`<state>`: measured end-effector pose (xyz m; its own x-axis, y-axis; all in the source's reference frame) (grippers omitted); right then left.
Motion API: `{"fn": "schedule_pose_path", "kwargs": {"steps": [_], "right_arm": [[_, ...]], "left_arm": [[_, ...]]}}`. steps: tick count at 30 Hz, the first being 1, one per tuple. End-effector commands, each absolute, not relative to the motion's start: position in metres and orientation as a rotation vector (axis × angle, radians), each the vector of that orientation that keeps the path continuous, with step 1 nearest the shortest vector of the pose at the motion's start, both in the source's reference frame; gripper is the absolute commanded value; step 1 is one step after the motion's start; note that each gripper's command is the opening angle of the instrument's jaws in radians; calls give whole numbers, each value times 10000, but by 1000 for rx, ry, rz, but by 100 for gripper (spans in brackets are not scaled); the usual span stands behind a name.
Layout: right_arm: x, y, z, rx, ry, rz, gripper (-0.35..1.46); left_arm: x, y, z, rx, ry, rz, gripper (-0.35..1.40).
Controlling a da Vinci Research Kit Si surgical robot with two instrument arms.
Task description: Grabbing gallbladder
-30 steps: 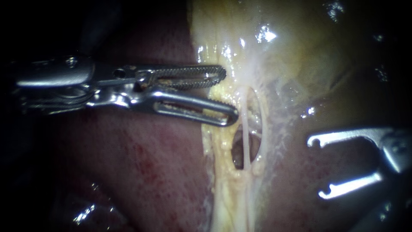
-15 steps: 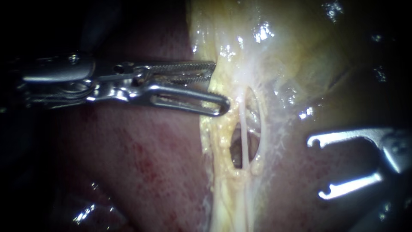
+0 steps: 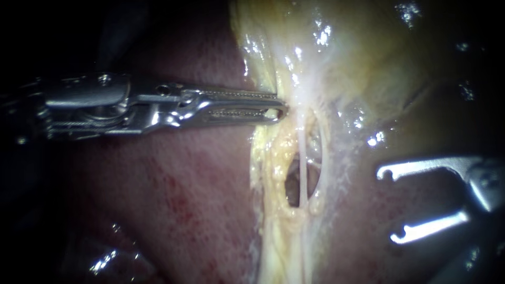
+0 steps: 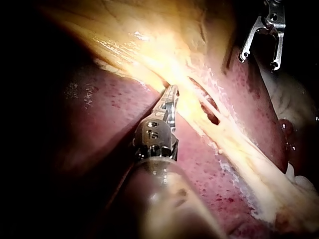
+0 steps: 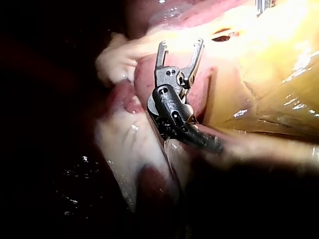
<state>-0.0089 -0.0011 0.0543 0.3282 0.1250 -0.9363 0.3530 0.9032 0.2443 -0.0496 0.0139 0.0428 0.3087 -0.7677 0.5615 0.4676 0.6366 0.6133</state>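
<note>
The yellowish gallbladder [image 3: 368, 63] lies at the top, with a pale fatty band running down from it over the red liver [image 3: 173, 194]. My left instrument [image 3: 280, 111] comes in level from the left, its toothed jaws shut on the gallbladder's pale edge just above an opening in the band. A thin white tube [image 3: 303, 176] crosses that opening. My right instrument [image 3: 388, 206] hangs at the right over the liver, jaws open and empty. In the left wrist view the left instrument [image 4: 172, 95] bites the yellow edge. The right wrist view shows the right instrument [image 5: 181, 45] open.
A second pale strand [image 3: 324, 158] borders the opening on its right side. Wet dark tissue glistens at the lower left [image 3: 105, 260]. In the left wrist view my right instrument [image 4: 258, 60] stands open, beyond the band and apart from it.
My left instrument's jaws have closed from wide open onto the gallbladder's edge, and the lower jaw has risen. The right instrument has not moved.
</note>
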Motion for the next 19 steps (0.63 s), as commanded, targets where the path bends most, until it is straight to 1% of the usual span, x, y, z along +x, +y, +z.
{"fn": "schedule_pose_path", "kwargs": {"steps": [1,19], "right_arm": [[-89,-11,543,448,1239,-156,56],[-89,-11,543,448,1239,-156,56]], "left_arm": [[-496,139,427,369,-946,-841,-35],[-495,138,426,372,-947,-840,-35]]}}
